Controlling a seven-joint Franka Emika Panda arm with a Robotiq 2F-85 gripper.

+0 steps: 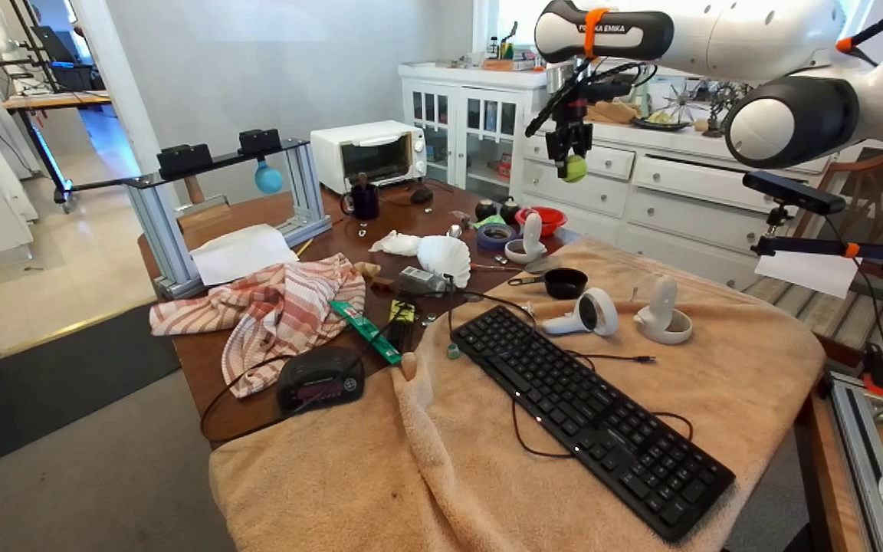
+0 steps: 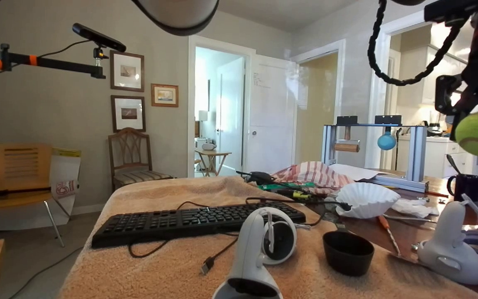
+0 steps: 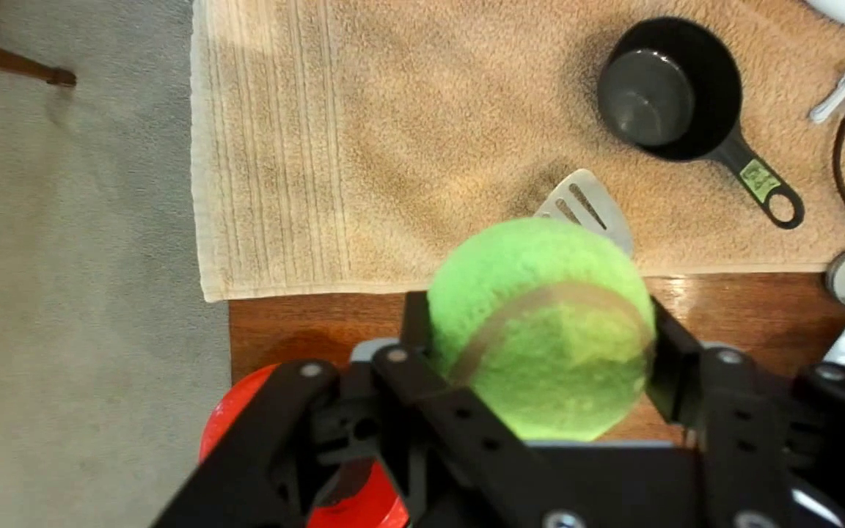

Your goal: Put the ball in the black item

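Yellow-green ball (image 3: 540, 323) gripped in pincer (image 3: 540, 334); carry across to black cup (image 3: 670, 92), centre, descend slowly, release low

Messy table (image 1: 200, 368) tbh: black keyboard (image 1: 593, 422) lying on a tan towel (image 1: 311, 483), slotted spatula (image 3: 609, 210) partly on there too, striped cloth (image 1: 288, 299) bunched up nearby, white toaster oven (image 1: 371, 156) at the back, red bowl (image 1: 553, 221) near the edge.

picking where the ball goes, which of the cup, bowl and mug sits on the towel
The round black cup with the holed handle; of the three only it sits on the tan towel, while the red bowl and dark mug stand off it.
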